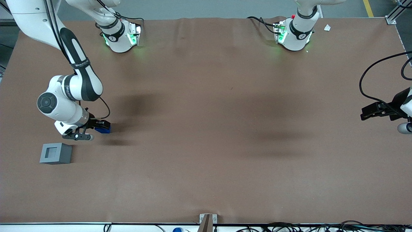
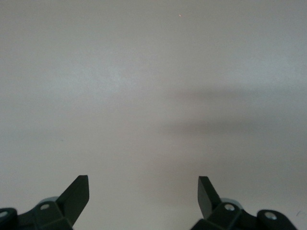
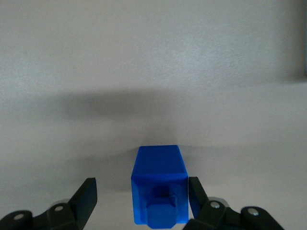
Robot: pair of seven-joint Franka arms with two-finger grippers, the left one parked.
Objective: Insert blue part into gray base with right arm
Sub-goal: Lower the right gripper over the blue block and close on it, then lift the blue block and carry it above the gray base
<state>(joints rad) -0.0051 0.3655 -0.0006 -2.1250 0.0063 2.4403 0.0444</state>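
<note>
Gray base (image 1: pixel 55 153) on table | tool (image 3: pixel 141 199) spread, straddling blue part (image 3: pixel 159 190), one finger touching

The gripper (image 1: pixel 102 126) sits low over the blue part (image 1: pixel 103 129), one finger touching it. Open brown table (image 1: pixel 206 129) separates it from the gray base (image 1: pixel 55 153), frame's lower left.

Bright blue plastic block with a raised stub (image 3: pixel 158 189) sits between the fingers (image 3: pixel 84 199) of the right arm's black two-finger gripper (image 1: pixel 102 126), one finger touching it, the other apart. Gray box-shaped base with a square top recess (image 1: pixel 55 153) rests on the brown table (image 1: pixel 206 129), near the gripper, nearer the front camera, at the working arm's end.
</note>
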